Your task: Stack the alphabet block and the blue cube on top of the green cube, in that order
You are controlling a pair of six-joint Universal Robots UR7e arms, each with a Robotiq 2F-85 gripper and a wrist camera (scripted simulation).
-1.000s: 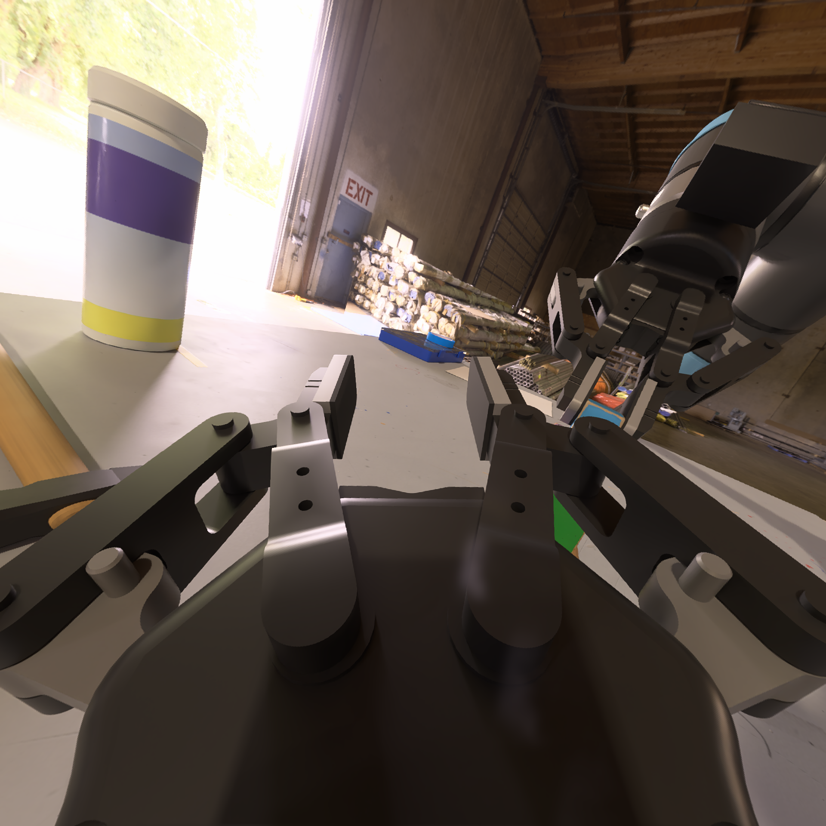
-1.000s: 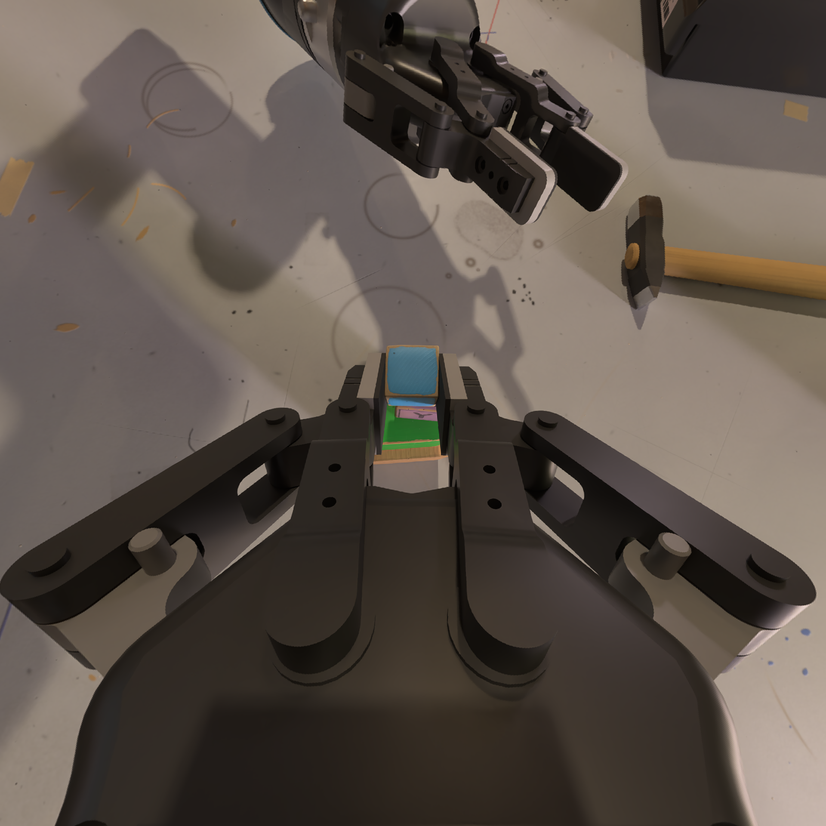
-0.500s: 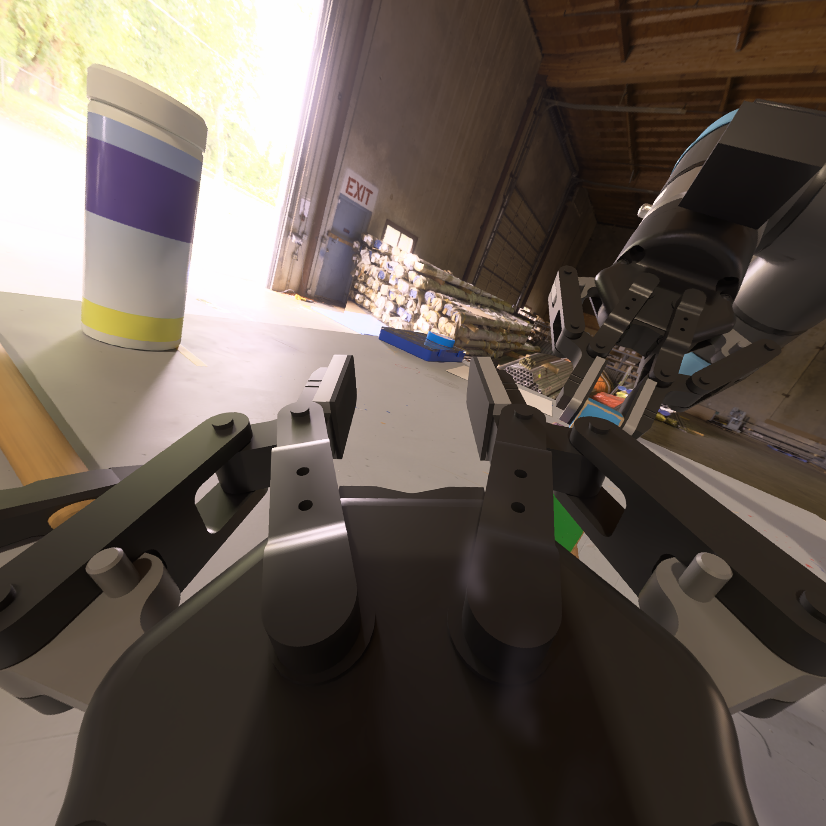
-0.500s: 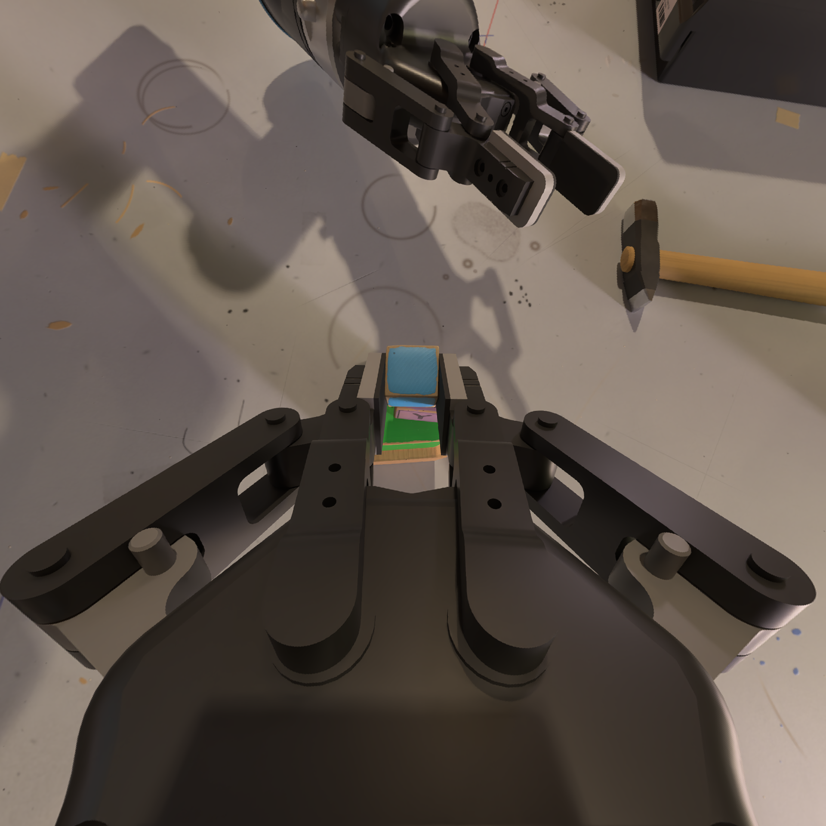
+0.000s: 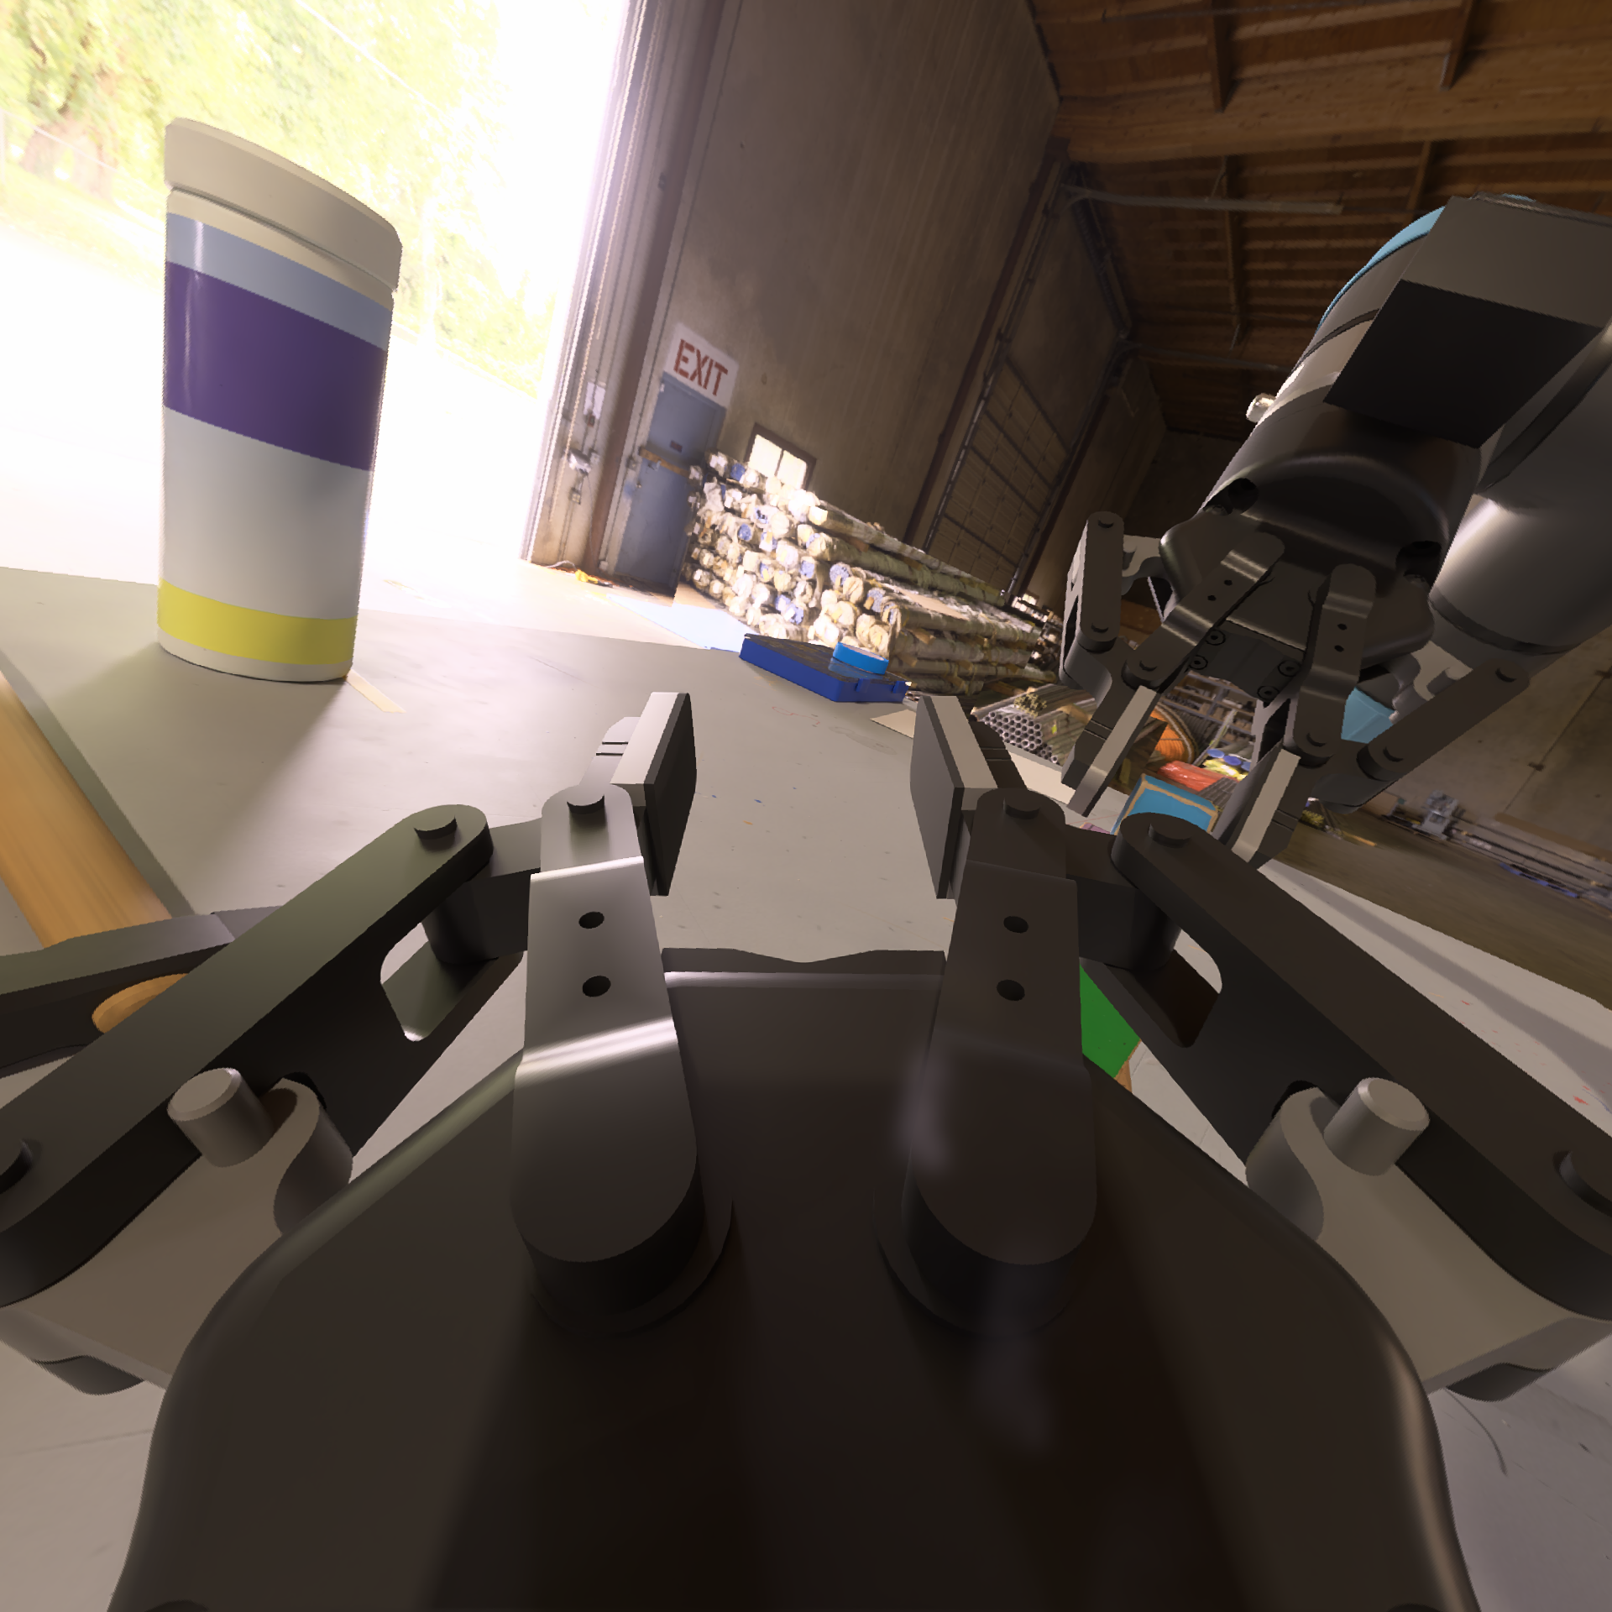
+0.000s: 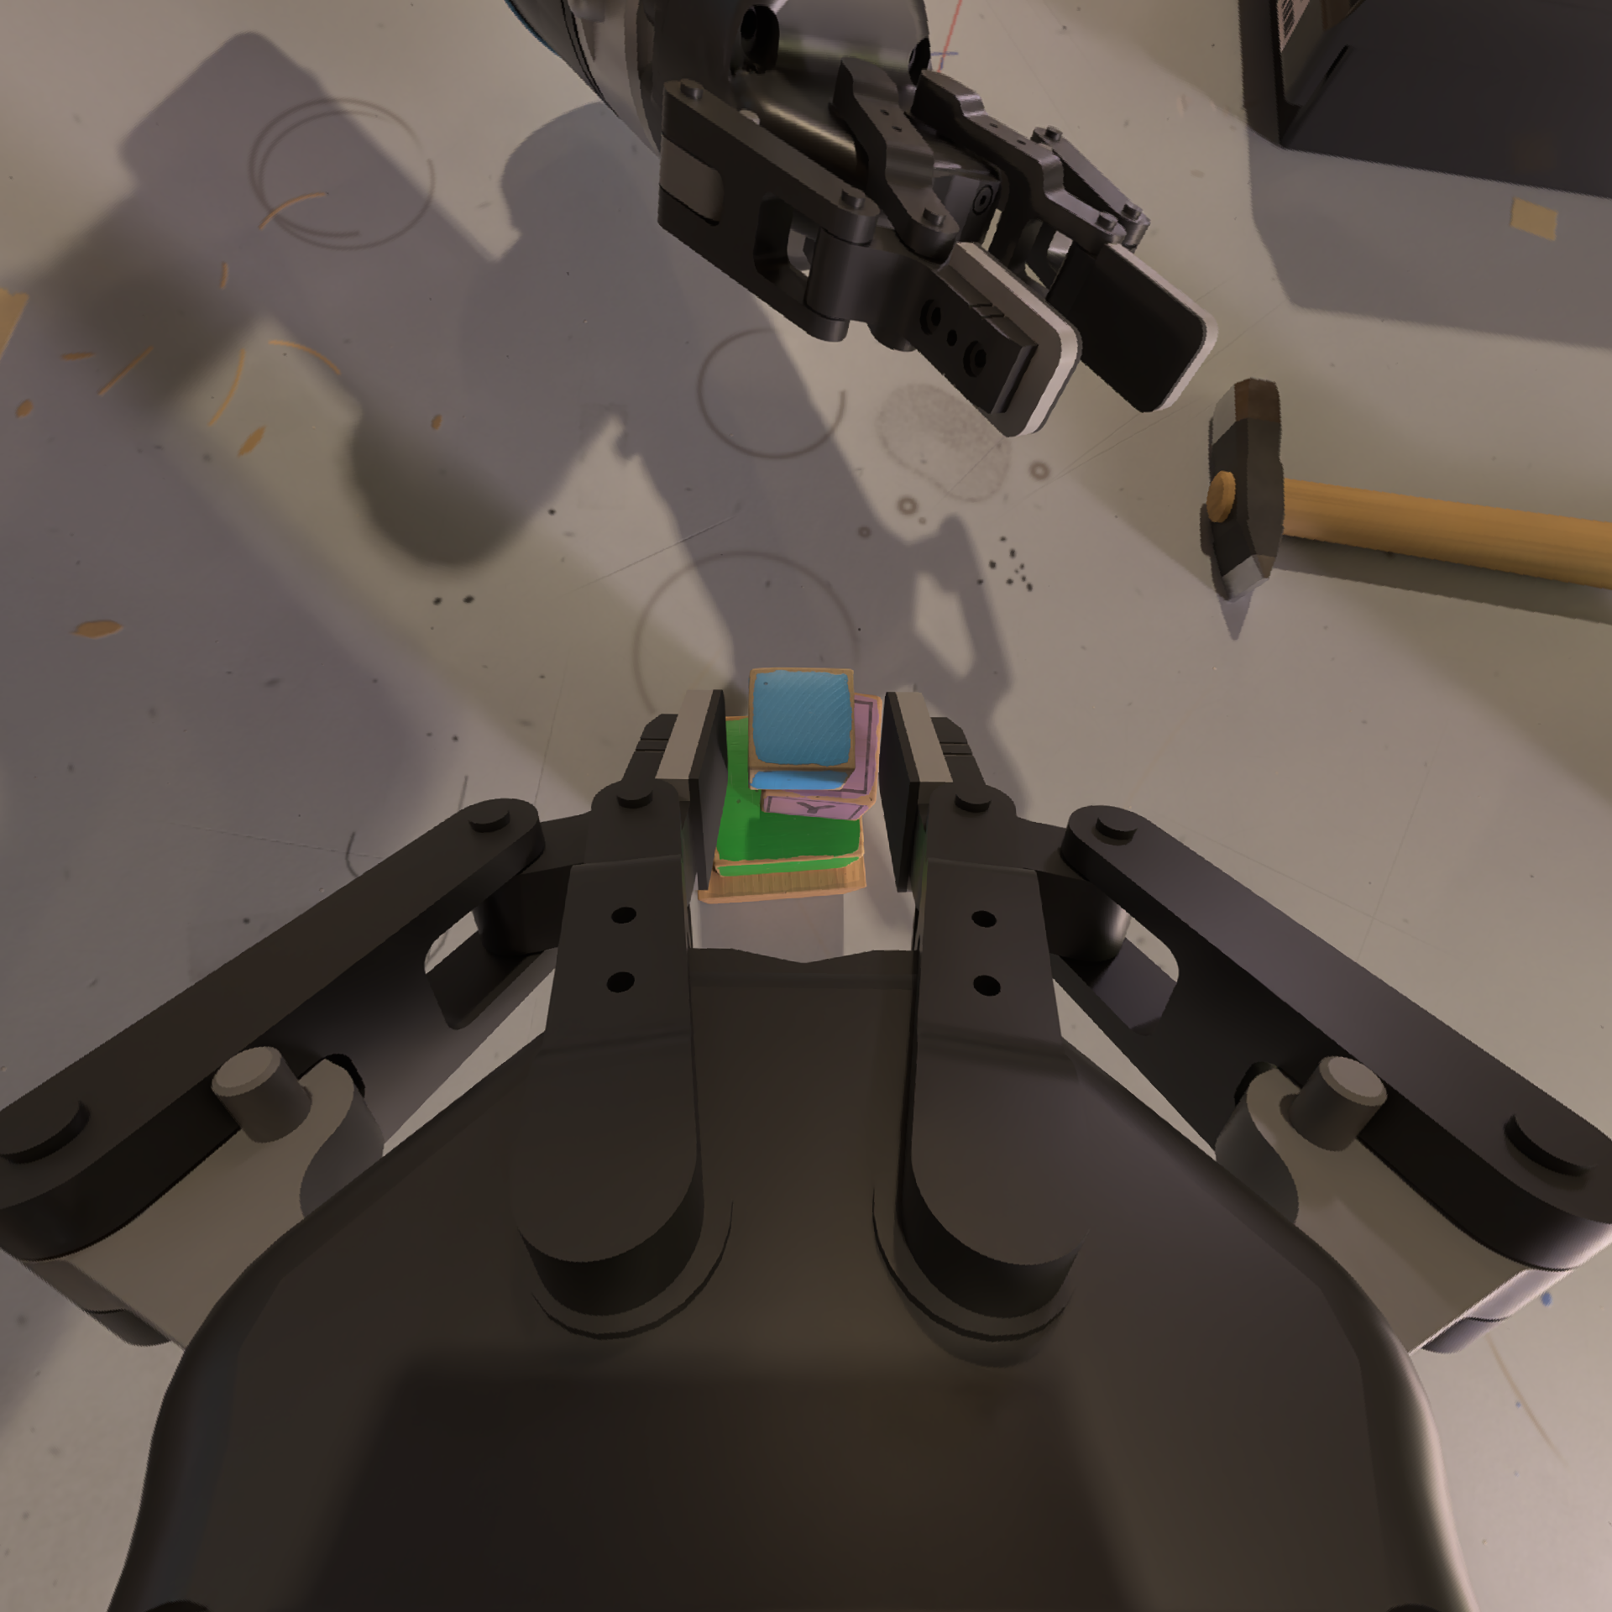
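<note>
Stained grey table (image 6: 349, 785) inside timber-roofed warehouse (image 5: 1221, 131)

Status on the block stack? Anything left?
Stack looks built: green cube at the bottom, alphabet block on it, blue cube on top, sitting skewed. Right gripper is open, fingers apart from the blocks on both sides. Left gripper is open and empty. Left to do: lift the right gripper clear.

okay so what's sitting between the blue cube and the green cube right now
The pink alphabet block. In the right wrist view it lies on the green cube with the blue cube on top, and the right gripper is open around the stack.
</note>
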